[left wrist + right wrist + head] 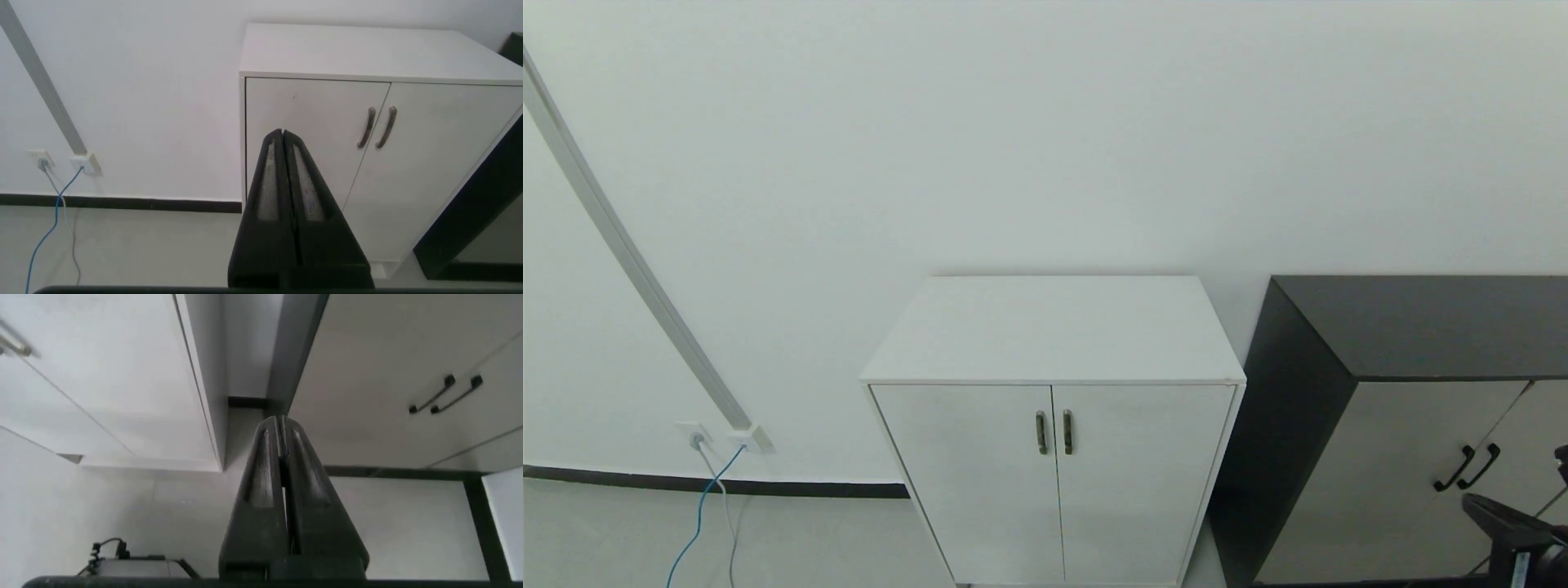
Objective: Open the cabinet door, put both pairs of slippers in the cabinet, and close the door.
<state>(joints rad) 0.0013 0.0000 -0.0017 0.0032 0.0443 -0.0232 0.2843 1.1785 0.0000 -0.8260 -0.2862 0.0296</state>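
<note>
Nearest you, your left gripper [283, 135] has its two fingers pressed flat together with nothing between them. It sits in front of the white cabinet [1054, 335], toward that cabinet's left edge and clear of it. Your right gripper [283, 422] is likewise fully closed and empty. It is held low over the floor [409, 514], facing the narrow gap between the white cabinet and the black cabinet [1421, 322] on its right.

The white cabinet stands on the floor in the middle of the scene, its back against the wall [1045, 122]. Its left door [972, 474] and right door [1135, 474] are both closed. The two upright handles [1041, 432] sit side by side along the centre seam, near the top of the doors. The black cabinet stands just beside it; its pale doors are closed too and carry a pair of black handles [1468, 467].

Farther left, a wall socket [693, 431] sits low on the wall above a black skirting [792, 488]. A blue cable [698, 510] trails from there down to the floor. A pale conduit [621, 245] runs diagonally up the wall from beside the socket.
</note>
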